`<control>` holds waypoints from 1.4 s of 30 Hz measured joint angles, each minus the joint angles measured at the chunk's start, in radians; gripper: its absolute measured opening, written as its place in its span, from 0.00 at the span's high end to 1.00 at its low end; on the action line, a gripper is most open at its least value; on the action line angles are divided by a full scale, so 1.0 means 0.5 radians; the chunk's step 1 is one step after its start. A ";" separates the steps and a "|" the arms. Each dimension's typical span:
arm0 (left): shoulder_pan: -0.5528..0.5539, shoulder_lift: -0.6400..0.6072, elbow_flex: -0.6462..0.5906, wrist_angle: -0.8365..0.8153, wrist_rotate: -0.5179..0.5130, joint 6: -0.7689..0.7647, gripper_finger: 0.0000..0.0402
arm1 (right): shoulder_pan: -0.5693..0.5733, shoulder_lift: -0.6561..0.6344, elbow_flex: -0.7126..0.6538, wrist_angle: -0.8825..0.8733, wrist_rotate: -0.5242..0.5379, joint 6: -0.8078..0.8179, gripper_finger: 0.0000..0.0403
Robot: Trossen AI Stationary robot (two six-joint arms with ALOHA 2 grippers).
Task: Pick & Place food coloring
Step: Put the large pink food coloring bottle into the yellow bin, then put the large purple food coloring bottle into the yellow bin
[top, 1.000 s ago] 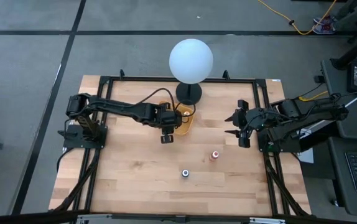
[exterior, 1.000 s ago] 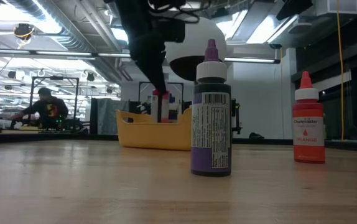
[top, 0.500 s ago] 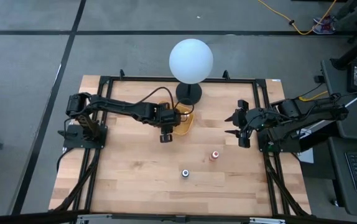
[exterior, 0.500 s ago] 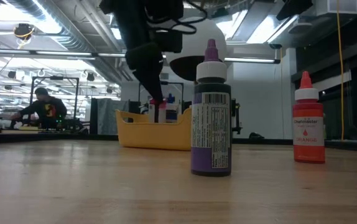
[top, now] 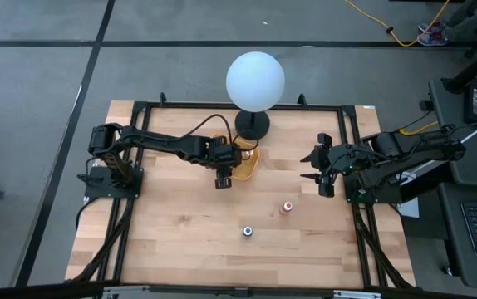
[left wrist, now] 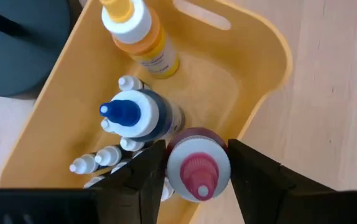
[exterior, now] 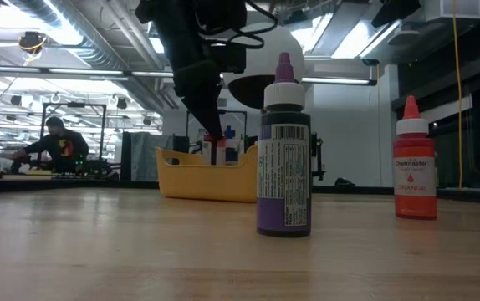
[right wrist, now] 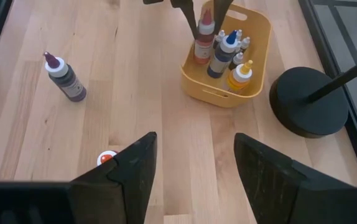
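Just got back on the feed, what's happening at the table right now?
The left gripper is over the yellow tray, its fingers on either side of a red-capped food coloring bottle standing in the tray among blue-capped, yellow and small white-capped ones. The purple bottle and the orange bottle stand out on the table, not yet picked. The right gripper waits open at the table's right side.

From above, the left arm's wrist covers most of the yellow tray (top: 249,163), so its bottles cannot be counted. In the left wrist view, some of the small white-capped bottles (left wrist: 97,163) are partly hidden behind the blue-capped bottle and the gripper.
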 joint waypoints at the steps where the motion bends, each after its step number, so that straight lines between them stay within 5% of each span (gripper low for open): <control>1: 0.005 0.000 0.000 -0.001 0.001 0.000 0.59 | 0.000 0.000 0.000 0.000 0.000 0.000 0.47; 16: 0.032 0.001 0.001 -0.025 0.068 -0.038 0.55 | 0.000 0.000 0.000 0.001 0.000 0.010 0.47; 26: -0.038 -0.152 0.229 -0.405 -0.032 -0.088 0.55 | 0.000 0.001 0.001 -0.006 -0.001 0.004 0.47; 32: -0.217 -0.299 0.414 -0.588 -0.144 -0.195 0.55 | 0.000 0.000 0.001 -0.009 -0.001 -0.005 0.47; 42: -0.717 -0.202 0.696 -0.610 -0.167 -0.640 0.55 | 0.000 0.000 0.001 -0.008 -0.017 -0.102 0.47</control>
